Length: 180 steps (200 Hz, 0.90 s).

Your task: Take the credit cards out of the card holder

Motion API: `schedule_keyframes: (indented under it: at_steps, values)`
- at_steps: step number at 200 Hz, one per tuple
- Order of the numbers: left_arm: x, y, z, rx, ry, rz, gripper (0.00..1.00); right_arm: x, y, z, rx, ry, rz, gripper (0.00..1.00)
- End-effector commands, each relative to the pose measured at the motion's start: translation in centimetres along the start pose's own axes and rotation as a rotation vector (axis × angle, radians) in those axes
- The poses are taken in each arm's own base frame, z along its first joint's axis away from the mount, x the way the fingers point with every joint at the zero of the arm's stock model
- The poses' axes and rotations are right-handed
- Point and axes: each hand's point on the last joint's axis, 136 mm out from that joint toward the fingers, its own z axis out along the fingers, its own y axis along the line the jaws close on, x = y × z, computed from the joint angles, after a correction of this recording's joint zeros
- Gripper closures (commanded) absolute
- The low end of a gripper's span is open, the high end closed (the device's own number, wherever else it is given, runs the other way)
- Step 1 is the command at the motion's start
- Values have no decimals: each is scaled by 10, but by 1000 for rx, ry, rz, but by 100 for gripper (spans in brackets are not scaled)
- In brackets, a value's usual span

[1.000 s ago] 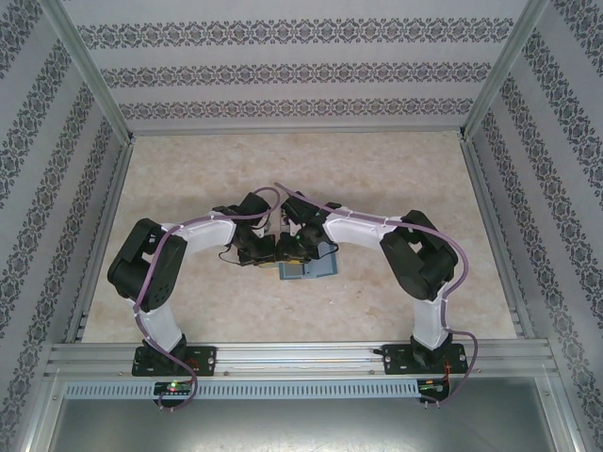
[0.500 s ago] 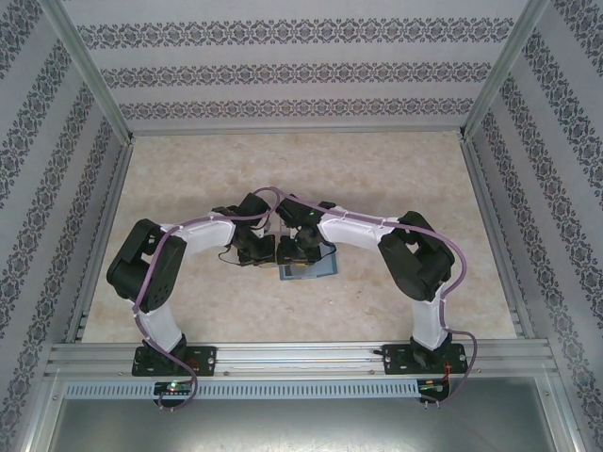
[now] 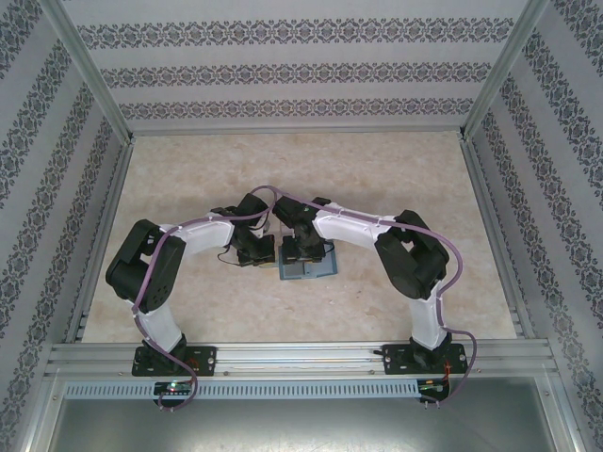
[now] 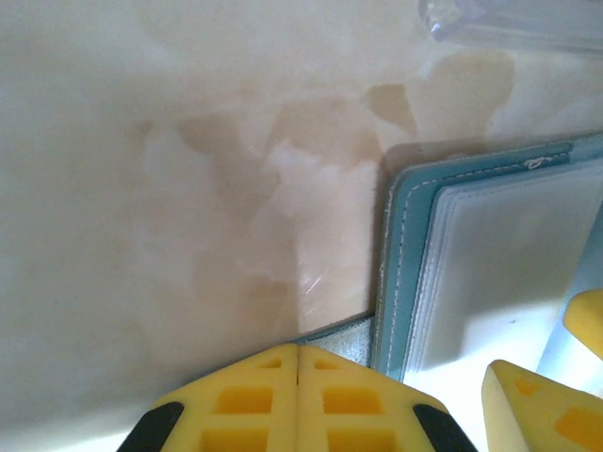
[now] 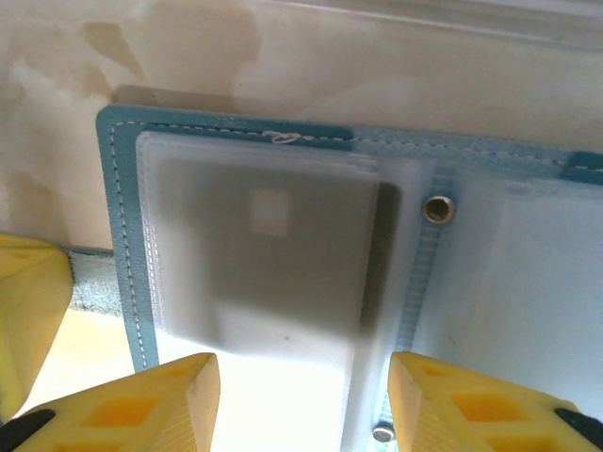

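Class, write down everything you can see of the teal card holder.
The card holder lies open and flat on the beige table. It looks like teal faux leather with pale stitching round the border, frosted clear pockets inside and a metal stud on the spine. A dark shadow lies over one pocket. The right gripper stands open over that pocket; the shut left gripper sits at the holder's outer edge.

The overhead view is bright, even and sharp across the marbled table (image 3: 396, 179), with only soft, short shadows beneath the arms (image 3: 203, 231). Both wrist views are softer and warmer. The yellow fingers (image 4: 236, 400) at the bottom edge blur out of focus, and glare bleaches the near part of the card holder (image 5: 273, 245) to white.
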Motion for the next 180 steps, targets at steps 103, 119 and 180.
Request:
schedule_keyframes:
  at_steps: [103,119,180]
  values:
    - [9,16,9,-21,38,1,100,-5,32,-1,-87,-11,-19,52]
    - [10,18,10,-23,40,-1,100,-3,29,5,-71,3,-17,52]
    - [11,21,10,-19,43,-9,100,1,14,14,11,29,-11,50]
